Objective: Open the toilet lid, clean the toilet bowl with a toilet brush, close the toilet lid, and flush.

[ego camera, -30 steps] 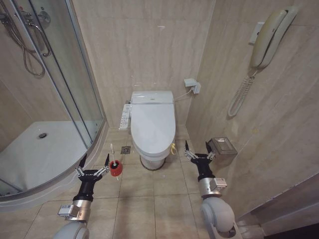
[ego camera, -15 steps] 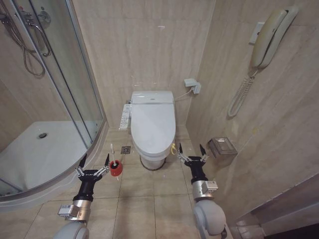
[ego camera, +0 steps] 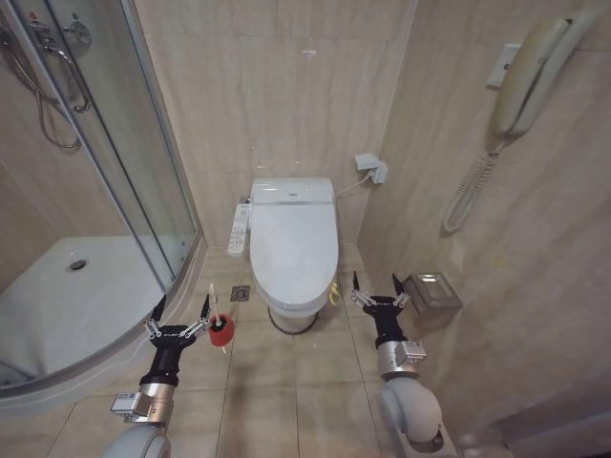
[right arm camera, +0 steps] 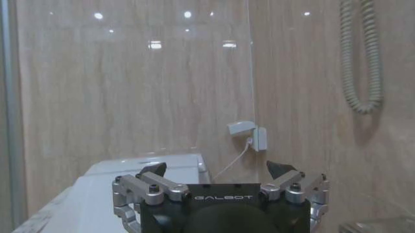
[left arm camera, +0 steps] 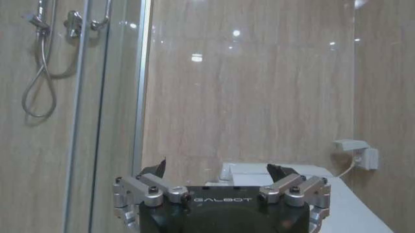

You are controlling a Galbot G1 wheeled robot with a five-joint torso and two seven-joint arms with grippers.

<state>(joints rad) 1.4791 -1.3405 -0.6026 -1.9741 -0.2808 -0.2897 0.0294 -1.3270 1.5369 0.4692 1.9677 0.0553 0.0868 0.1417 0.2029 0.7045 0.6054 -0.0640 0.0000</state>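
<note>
The white toilet stands against the far wall with its glossy toilet lid point(ego camera: 294, 243) down, so the toilet bowl is hidden. A yellow strap loop point(ego camera: 332, 291) hangs at the lid's front right edge. The toilet brush point(ego camera: 214, 303) stands in its red holder cup point(ego camera: 221, 331) on the floor, left of the toilet. My left gripper point(ego camera: 179, 311) is open, just left of the brush. Right of the toilet's front, my right gripper point(ego camera: 375, 286) is open, near the yellow loop. Both wrist views show open grippers point(left arm camera: 217, 171) point(right arm camera: 215, 168) with the toilet behind them.
A glass shower enclosure with a white tray point(ego camera: 86, 296) fills the left side. A wall phone point(ego camera: 528, 76) and a metal paper box point(ego camera: 431, 292) sit on the right wall. A remote panel point(ego camera: 238, 229) and a floor drain point(ego camera: 240, 293) lie left of the toilet.
The whole head view has shifted slightly, so the camera moved. My right gripper swung left toward the toilet and has come back a little to the right. The left gripper stays put.
</note>
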